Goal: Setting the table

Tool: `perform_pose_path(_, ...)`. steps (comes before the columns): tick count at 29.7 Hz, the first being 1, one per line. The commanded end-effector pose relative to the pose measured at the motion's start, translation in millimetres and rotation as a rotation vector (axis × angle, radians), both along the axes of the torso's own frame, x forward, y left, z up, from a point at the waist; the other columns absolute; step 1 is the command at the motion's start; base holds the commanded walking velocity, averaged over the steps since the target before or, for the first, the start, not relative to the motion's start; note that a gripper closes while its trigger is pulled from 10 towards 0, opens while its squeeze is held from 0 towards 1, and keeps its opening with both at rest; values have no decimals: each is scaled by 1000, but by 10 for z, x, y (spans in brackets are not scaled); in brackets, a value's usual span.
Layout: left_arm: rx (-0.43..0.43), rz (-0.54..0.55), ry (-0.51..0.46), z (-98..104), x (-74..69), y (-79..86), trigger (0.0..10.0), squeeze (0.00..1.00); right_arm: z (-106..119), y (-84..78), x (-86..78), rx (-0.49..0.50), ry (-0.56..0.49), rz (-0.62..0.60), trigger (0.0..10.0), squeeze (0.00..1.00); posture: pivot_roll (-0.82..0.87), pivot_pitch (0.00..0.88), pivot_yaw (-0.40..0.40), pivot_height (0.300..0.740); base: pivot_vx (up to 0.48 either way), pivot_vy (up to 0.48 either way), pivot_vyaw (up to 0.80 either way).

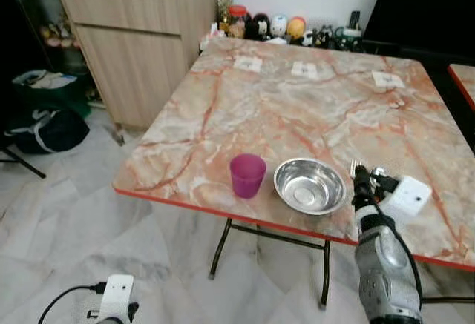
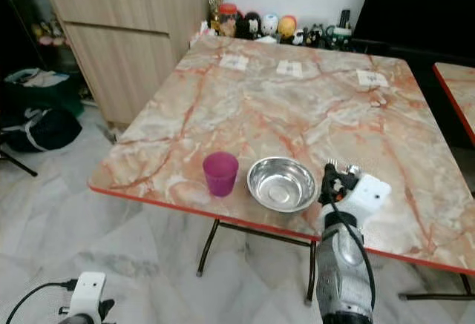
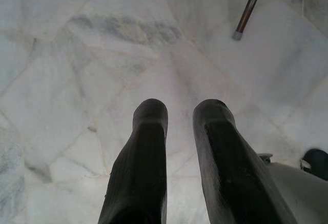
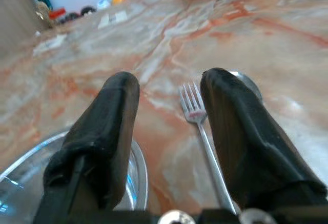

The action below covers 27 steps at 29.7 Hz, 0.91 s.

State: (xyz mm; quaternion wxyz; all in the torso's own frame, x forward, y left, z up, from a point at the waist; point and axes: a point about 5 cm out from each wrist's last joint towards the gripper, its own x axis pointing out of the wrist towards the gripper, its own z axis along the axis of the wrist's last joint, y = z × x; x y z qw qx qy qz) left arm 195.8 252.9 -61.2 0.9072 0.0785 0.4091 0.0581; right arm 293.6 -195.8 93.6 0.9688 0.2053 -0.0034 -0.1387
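Table (image 1: 297,109), near edge: purple cup (image 1: 247,175), steel bowl (image 1: 310,185) just right of it, then the right gripper (image 4: 166,106) above the strip right of the bowl. Fork (image 4: 202,131) lies flat on the marble there, tines pointing away from the robot, handle running back under the wrist. A spoon bowl (image 4: 246,83) seems to peek out behind the right finger; hard to be sure.

Right gripper: fingers parted, holding nothing, fork between them but not touched.

Left gripper (image 3: 179,147): hangs low over the floor (image 3: 77,80), fingers a little apart, empty, idle.

Step in hand, by my reading: laying or adjusting the cutlery beside the bowl.

To do it well:
- keep the left finger off the bowl rim, which sits just beside it
- a thin fork flat on stone gives little to pinch; come straight down astride the handle and close slowly
- mind the near table edge, close by
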Motion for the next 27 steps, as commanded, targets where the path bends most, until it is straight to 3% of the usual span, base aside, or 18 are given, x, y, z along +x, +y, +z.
perform_pose_path(1, -3, 3, 10, -17, -42, 17, 10000, 0, 14, -4, 12, 29, 5, -9, 10000, 1000, 141, 0, -61, 740, 0, 0, 0)
perform_pose_path(3, -3, 2, 11, -20, -46, 15, 10000, 0, -27, 7, -5, 57, 28, -1, 10000, 1000, 141, 0, -61, 740, 0, 0, 0)
perform_pose_path(4, -2, 1, 11, -21, -47, 13, 10000, 0, -52, 18, -7, 65, 45, 11, 10000, 584, 141, 0, -61, 740, 0, 0, 0)
perform_pose_path(5, -2, 0, 12, -21, -46, 11, 10000, 0, -79, 29, -8, 68, 63, 25, 10000, 4, 141, 0, -61, 740, 0, 0, 0)
perform_pose_path(7, -2, -3, 13, -24, -44, 1, 10000, 0, -155, 35, -6, 80, 114, 42, 10000, 0, 137, 1, -57, 740, 0, 0, 0)
perform_pose_path(14, 1, -11, 16, -24, -34, -16, 10000, 0, -178, 0, 22, 111, 130, 45, 10000, 0, 138, 2, -57, 740, 0, 0, 0)
perform_pose_path(19, 10, -16, 23, -25, -41, -3, 10000, 0, -210, 90, 51, 123, 161, 127, 10000, 0, 144, 3, -54, 740, 0, 0, 0)
perform_pose_path(27, 14, -10, 21, -15, -55, 47, 10000, 0, -238, 128, 55, 149, 183, 144, 10000, 0, 145, 3, -53, 740, 0, 0, 0)
